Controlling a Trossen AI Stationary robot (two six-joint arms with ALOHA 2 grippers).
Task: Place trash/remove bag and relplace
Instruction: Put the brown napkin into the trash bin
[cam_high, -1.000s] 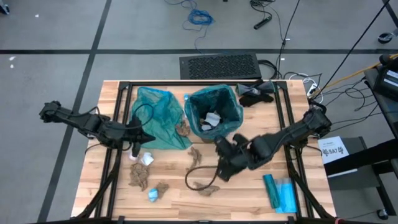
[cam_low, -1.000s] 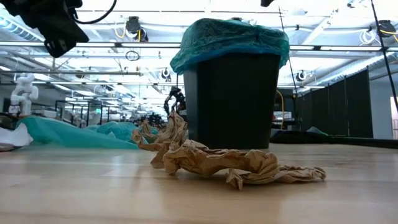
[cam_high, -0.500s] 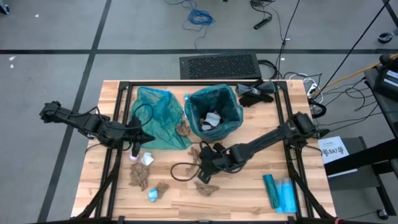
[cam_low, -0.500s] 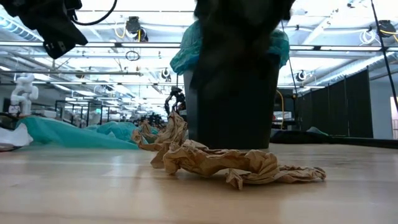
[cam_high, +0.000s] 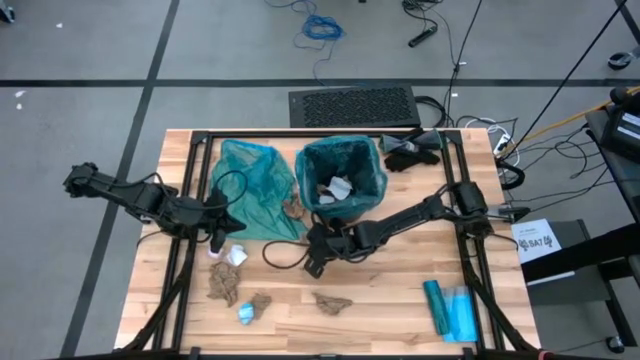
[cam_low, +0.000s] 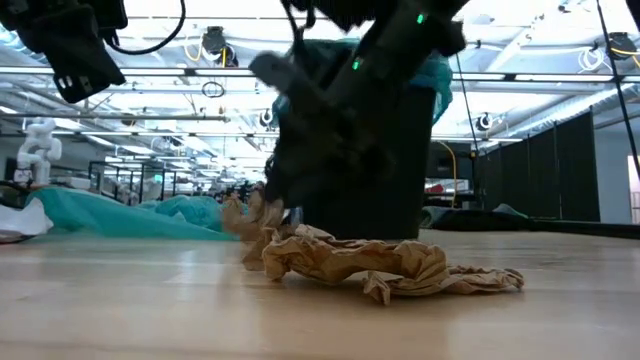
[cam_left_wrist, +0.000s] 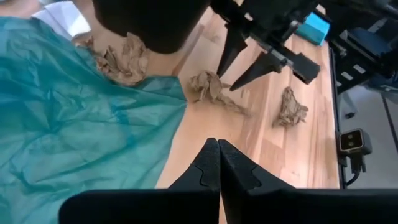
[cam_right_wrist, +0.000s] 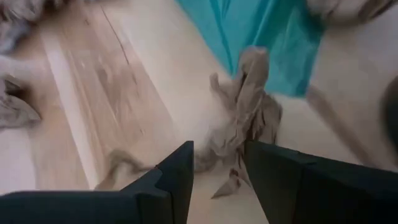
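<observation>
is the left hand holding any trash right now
No, the left hand is shut on nothing, above the teal bag's edge, clear of the brown wads.

A flat blue packet lies at five o'clock on the wooden surface; a black cloth rests at one o'clock; a keyboard beyond twelve.

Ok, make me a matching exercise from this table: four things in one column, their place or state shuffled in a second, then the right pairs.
Things:
1. left gripper
2. right gripper
3. bin
4. loose teal bag

Places or states:
A. lined with a teal bag, paper wads inside
B. fingers apart over a brown paper wad
C. spread flat on the table beside the bin
D. shut, holding nothing

Pairs: 1-D, 2-B, 3-A, 4-C
</observation>
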